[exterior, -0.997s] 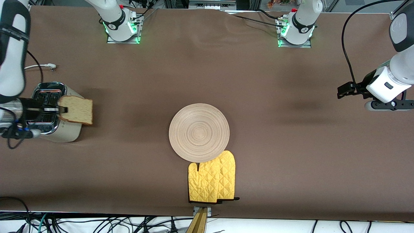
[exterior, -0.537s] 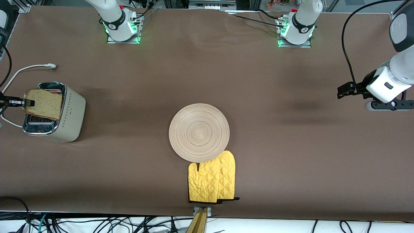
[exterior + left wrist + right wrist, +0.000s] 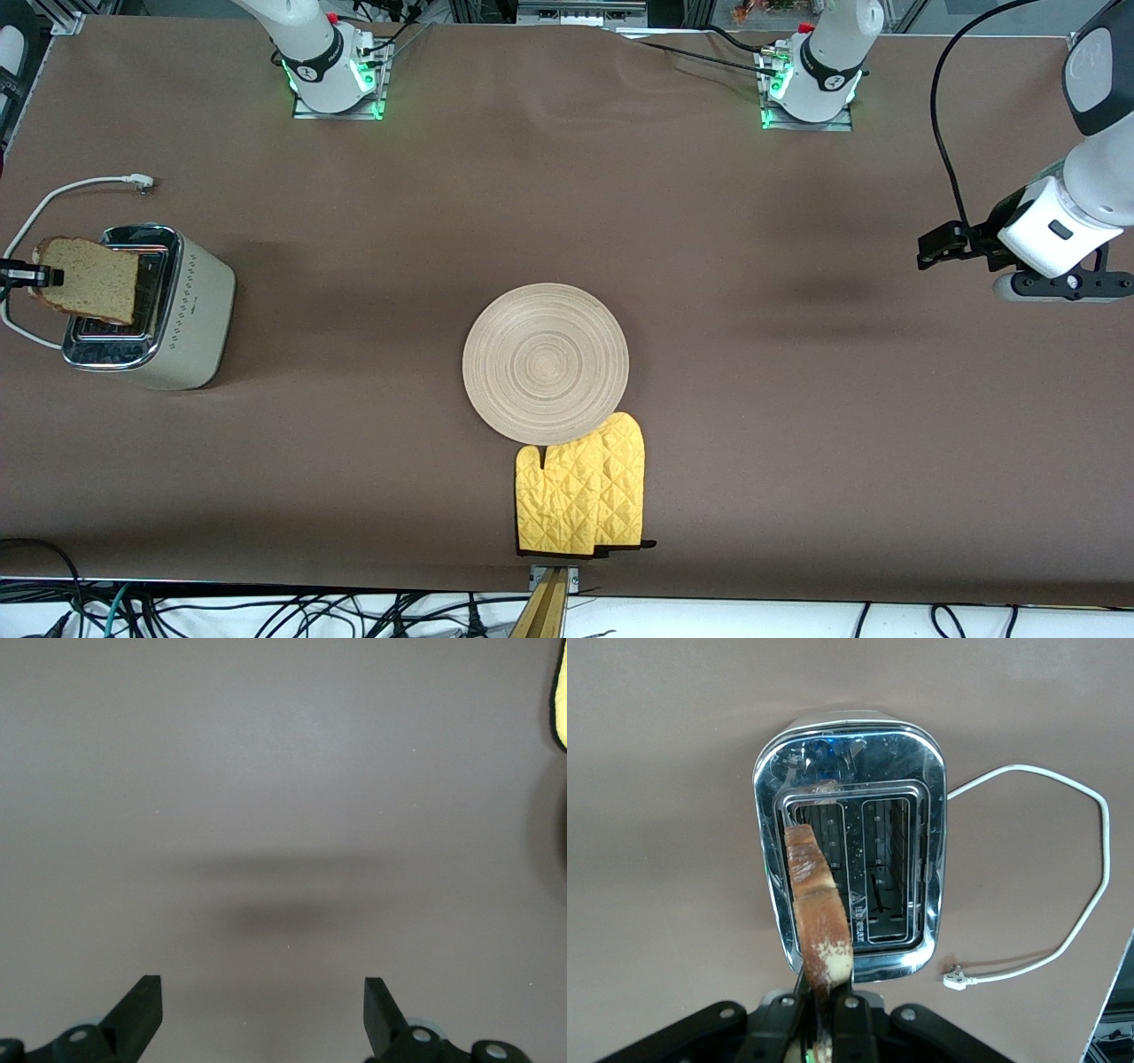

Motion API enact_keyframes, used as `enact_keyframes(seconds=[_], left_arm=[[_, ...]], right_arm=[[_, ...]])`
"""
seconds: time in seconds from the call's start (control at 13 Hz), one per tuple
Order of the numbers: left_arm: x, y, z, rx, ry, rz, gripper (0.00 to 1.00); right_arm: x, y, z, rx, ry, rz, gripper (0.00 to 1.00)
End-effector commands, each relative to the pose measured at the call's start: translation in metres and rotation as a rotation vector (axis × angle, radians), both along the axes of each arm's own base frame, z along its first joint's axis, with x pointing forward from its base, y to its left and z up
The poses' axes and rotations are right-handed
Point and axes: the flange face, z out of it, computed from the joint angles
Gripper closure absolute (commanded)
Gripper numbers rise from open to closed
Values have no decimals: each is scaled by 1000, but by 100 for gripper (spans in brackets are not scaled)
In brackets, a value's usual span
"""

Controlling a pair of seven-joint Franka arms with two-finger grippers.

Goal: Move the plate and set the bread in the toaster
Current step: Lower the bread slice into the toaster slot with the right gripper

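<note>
The bread [image 3: 90,279], a brown speckled slice, hangs in my right gripper [image 3: 35,276] over the chrome top of the cream toaster [image 3: 190,310] at the right arm's end of the table. In the right wrist view the bread [image 3: 819,912] shows edge-on between the shut fingers of the right gripper [image 3: 828,1014], in line with one slot of the toaster [image 3: 921,797] and above it. The pale wooden plate [image 3: 545,363] lies bare at mid-table. My left gripper [image 3: 930,250] waits open and empty over bare cloth at the left arm's end; its fingers [image 3: 142,1010] stand wide apart.
A pair of yellow quilted oven mitts [image 3: 580,496] lies against the plate's edge, nearer to the front camera. The toaster's white cord [image 3: 53,195] and plug [image 3: 954,975] lie on the cloth beside the toaster. A mitt's corner [image 3: 562,700] shows in the left wrist view.
My right gripper has carried the bread from over the toaster's plate-side edge across its top toward the table's end. The left arm has shifted very slightly. The plate has not moved.
</note>
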Motion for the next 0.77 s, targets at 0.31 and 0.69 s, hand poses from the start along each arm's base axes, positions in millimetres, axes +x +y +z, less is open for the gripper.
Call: enact_keyframes(seconds=[0.31,0.69], left_arm=[[3,13,20,-23,-30,44,0],[3,21,21,-29,-32,49,0]], right_arm=[[5,-6,-21,-53,52,26,100],[12,-6,-39,-66,55,21,100]])
